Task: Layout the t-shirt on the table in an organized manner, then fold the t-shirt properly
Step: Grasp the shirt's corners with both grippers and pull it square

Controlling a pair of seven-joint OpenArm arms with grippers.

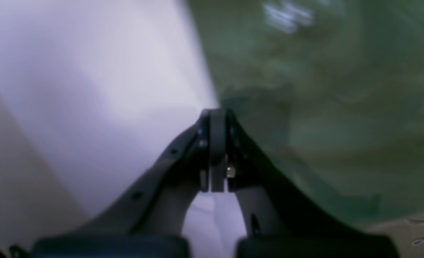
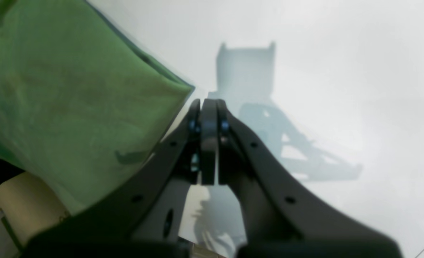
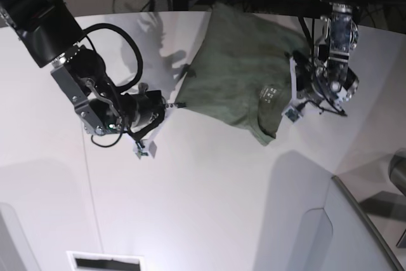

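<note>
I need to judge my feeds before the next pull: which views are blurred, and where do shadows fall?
Left wrist view: heavily blurred, the olive-green cotton t-shirt smeared beside the shut left gripper. Right wrist view: softer blur, the right gripper casting a soft shadow on the white matte table. Base view: sharp, arm shadows on the tabletop.

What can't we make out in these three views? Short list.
- Left wrist view: t-shirt is blurred; whether the shut left tool pinches cloth is unclear.
- Right wrist view: shirt's left side is cut off by the frame; right tool shut at its corner.
- Base view: white print is too small to read; the shirt's far edge hangs past the table.
</note>
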